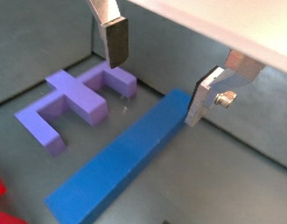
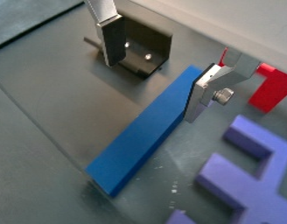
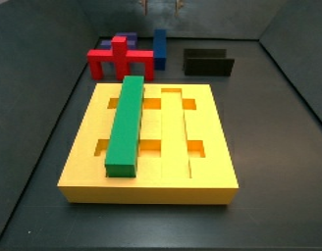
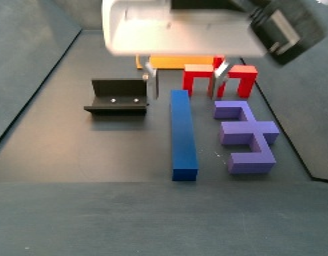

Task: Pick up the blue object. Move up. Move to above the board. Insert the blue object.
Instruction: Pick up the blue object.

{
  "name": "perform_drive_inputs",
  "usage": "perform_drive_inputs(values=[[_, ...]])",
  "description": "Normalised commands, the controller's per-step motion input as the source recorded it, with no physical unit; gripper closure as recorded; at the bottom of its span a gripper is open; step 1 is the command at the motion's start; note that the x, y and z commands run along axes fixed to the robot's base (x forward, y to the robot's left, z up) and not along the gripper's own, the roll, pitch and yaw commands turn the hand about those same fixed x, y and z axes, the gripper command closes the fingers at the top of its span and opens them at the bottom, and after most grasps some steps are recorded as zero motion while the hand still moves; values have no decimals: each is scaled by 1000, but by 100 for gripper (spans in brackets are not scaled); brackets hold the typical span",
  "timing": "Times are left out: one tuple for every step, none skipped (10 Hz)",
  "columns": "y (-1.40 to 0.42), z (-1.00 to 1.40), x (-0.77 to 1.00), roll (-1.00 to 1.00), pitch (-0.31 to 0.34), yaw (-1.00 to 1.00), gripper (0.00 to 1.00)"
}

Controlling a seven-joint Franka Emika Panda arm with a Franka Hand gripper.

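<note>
The blue object (image 4: 183,135) is a long blue bar lying flat on the grey floor, also seen in both wrist views (image 1: 122,153) (image 2: 146,131) and far back in a side view (image 3: 160,44). My gripper (image 4: 184,72) is open and empty, hovering over the bar's middle. One fingertip (image 1: 202,98) is to one side of the bar and the other finger (image 1: 115,42) stands to the other side. The board (image 3: 157,172) is a large yellow grooved block with a green bar (image 3: 126,123) lying in one groove.
A purplish-blue block (image 4: 247,135) lies beside the bar, also in both wrist views (image 1: 70,101) (image 2: 245,157). A red piece (image 4: 214,75) (image 2: 272,87) stands between bar and board. The dark fixture (image 4: 116,97) (image 2: 140,48) stands on the bar's other side. Grey walls enclose the floor.
</note>
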Motion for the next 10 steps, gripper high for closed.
perform_drive_inputs(values=[[-414, -737, -157, -46, -201, -6, 0], [-480, -620, -146, -46, -191, 0, 0], [-20, -829, 0, -84, -149, 0, 0], [0, -720, 160, -189, -123, 60, 0], [40, -740, 340, -200, -106, 17, 0], [180, -706, 266, -206, -60, 0, 0], [49, -431, -26, -130, -83, 0, 0], [0, -411, -149, -94, -84, 0, 0], [0, -337, -234, -47, -57, 0, 0], [3, -9, 0, -19, 0, 0, 0]])
